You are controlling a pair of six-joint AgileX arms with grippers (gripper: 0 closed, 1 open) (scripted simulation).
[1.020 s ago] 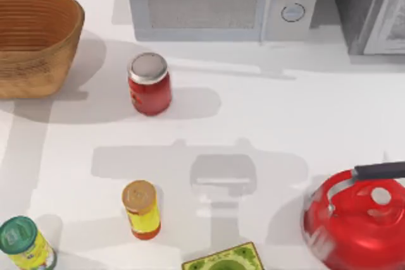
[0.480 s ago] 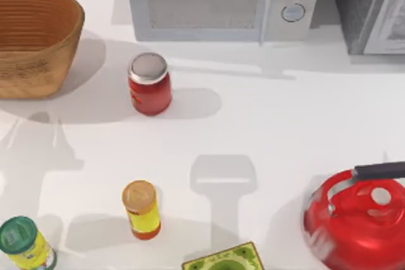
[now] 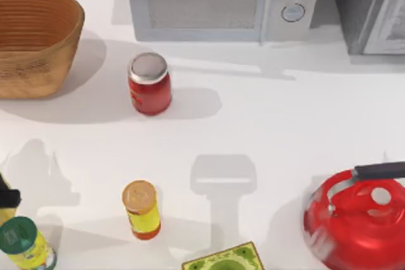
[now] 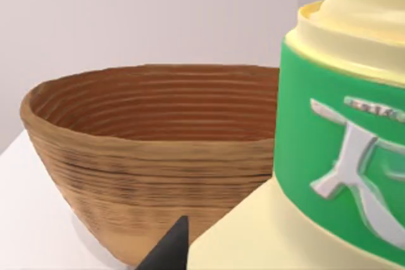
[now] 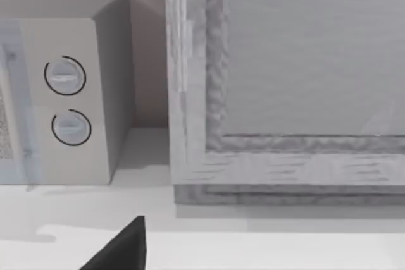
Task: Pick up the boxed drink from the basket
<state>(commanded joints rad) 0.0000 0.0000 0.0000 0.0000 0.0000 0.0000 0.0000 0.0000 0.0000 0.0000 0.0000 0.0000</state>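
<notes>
One green-labelled bottle [image 4: 335, 169] beside basket [image 4: 145, 175]

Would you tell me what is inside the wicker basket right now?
The basket shows only bare ribbed inner walls in the top and left wrist views; its floor is hidden behind the rim, so nothing inside can be confirmed.

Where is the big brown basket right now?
The basket sits at the top view's far left corner of the table, left of the red jar and the microwave.
</notes>
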